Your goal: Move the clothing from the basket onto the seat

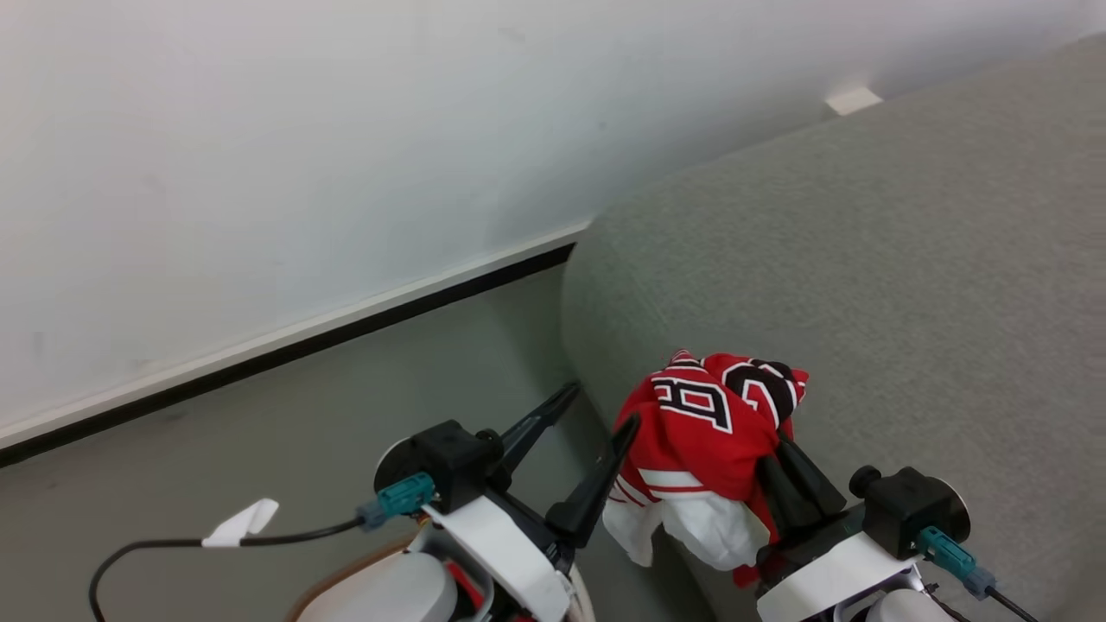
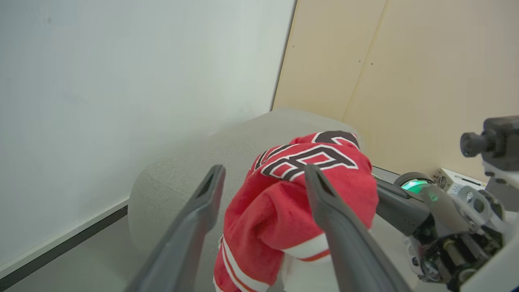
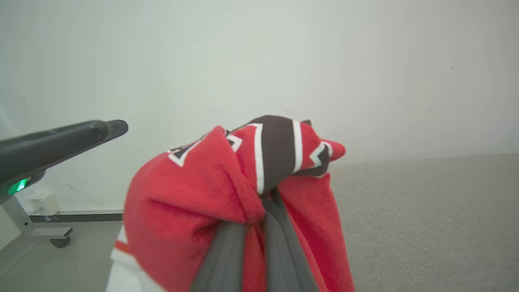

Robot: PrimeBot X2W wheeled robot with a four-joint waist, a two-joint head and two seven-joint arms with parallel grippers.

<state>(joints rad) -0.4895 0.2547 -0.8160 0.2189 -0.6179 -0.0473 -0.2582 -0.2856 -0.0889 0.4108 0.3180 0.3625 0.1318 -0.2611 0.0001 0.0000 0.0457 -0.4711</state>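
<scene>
The clothing in play is a red jersey (image 1: 704, 423) with black-and-white letters, bunched up and hanging at the front edge of the grey seat (image 1: 864, 285). My right gripper (image 1: 791, 471) is shut on its folds, and the fingers vanish into the cloth in the right wrist view (image 3: 265, 202). White trim droops below the grip. My left gripper (image 1: 596, 413) stands open just left of the jersey, touching nothing. In the left wrist view its fingers (image 2: 264, 174) frame the jersey (image 2: 279, 202). The basket's brown rim (image 1: 341, 580) peeks out under my left arm, with a bit of red inside.
A white wall (image 1: 302, 155) with a black baseboard (image 1: 346, 333) runs behind the grey floor (image 1: 302, 432). A black cable with a white tag (image 1: 242, 523) trails at the lower left. Beige panels (image 2: 385, 61) stand beyond the seat. A wheeled stand foot (image 3: 48, 235) sits by the wall.
</scene>
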